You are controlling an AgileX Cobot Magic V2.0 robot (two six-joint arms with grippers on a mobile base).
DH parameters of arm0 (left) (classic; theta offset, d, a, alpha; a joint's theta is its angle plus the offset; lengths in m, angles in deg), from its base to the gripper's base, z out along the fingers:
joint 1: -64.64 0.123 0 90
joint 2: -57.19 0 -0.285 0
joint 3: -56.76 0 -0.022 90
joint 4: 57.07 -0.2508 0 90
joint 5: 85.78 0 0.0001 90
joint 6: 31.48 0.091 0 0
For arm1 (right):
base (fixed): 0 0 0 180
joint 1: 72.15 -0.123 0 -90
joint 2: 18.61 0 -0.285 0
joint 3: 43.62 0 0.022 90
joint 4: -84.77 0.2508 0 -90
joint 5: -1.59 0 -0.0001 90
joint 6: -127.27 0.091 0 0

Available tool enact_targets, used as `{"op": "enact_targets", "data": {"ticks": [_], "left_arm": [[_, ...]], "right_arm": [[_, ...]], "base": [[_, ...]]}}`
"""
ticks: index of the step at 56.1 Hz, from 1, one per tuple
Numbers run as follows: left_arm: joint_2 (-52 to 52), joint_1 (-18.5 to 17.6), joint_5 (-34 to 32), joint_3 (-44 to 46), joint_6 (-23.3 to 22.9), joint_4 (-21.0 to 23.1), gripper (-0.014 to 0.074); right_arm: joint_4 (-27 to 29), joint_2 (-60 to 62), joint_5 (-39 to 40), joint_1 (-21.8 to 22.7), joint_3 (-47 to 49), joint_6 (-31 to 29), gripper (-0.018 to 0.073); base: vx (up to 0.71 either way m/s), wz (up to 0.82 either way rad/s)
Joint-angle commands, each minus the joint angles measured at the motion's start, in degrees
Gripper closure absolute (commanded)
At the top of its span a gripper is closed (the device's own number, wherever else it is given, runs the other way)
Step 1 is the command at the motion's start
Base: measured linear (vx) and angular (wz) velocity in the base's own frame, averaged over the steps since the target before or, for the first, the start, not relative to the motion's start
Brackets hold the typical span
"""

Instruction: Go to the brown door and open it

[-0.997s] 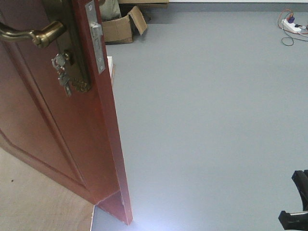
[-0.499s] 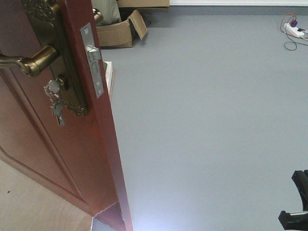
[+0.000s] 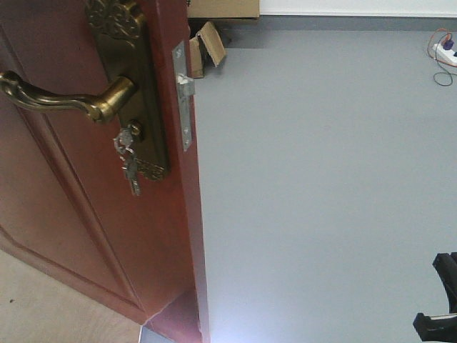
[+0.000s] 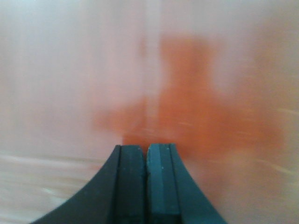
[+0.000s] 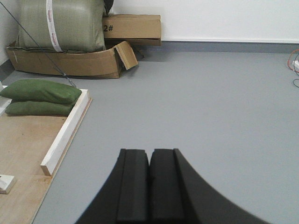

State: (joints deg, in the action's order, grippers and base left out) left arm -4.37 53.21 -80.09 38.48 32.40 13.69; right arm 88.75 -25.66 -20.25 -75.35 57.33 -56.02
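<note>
Since 0.5 s ago the brown door point(image 3: 86, 236) fills more of the front view: its free edge sits further right, and the whole curved brass lever handle point(image 3: 64, 96) shows instead of only its end. The door takes up the left part of that view and stands ajar, its narrow edge facing the camera with a silver latch plate point(image 3: 184, 96) on it. The ornate brass backplate point(image 3: 143, 86) runs down beside that edge, and small silver keys point(image 3: 130, 168) hang from the lock just under the lever. A cardboard box point(image 3: 207, 46) peeks out from behind the door's edge, where earlier more of it showed. Grey floor point(image 3: 321, 179) spreads out to the right, with a white power strip point(image 3: 448, 51) and its cables at the far right edge

The left gripper point(image 4: 146, 154) has its 2 fingers pressed together with nothing between them, facing a blurred reddish-orange surface; whether it touches cannot be told. The right gripper point(image 5: 149, 158) is likewise closed and empty, hanging over the grey floor. Ahead of it to the left lie 2 stacked green bags point(image 5: 39, 95) on a plywood board point(image 5: 23, 154) edged by a white wooden beam point(image 5: 65, 133)
</note>
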Motion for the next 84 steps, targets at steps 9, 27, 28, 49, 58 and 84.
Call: {"op": "enact_targets", "data": {"ticks": [9, 27, 28, 49, 58, 84], "left_arm": [[0.45, -0.39, -1.55, 1.76, -0.11, 0.4, 0.06], [0.45, -0.39, -1.55, 1.76, -0.11, 0.4, 0.06], [0.45, -0.39, -1.55, 1.76, -0.11, 0.4, 0.06], [0.45, -0.39, -1.55, 1.76, -0.11, 0.4, 0.06], [0.45, -0.39, -1.55, 1.76, -0.11, 0.4, 0.06], [0.45, -0.39, -1.55, 1.76, -0.11, 0.4, 0.06]], "right_arm": [[-0.4, 0.32, 4.41, 0.09, -0.19, -0.49, 0.0559], [-0.4, 0.32, 4.62, 0.09, -0.19, -0.49, 0.0559], [-0.4, 0.32, 4.62, 0.09, -0.19, -0.49, 0.0559], [-0.4, 0.32, 4.62, 0.09, -0.19, -0.49, 0.0559], [-0.4, 0.32, 4.62, 0.09, -0.19, -0.49, 0.0559], [-0.4, 0.32, 4.62, 0.09, -0.19, -0.49, 0.0559]], "base": [[0.15, 0.02], [0.15, 0.0], [0.14, -0.02], [0.13, -0.03], [0.13, -0.02], [0.11, -0.01]]}}
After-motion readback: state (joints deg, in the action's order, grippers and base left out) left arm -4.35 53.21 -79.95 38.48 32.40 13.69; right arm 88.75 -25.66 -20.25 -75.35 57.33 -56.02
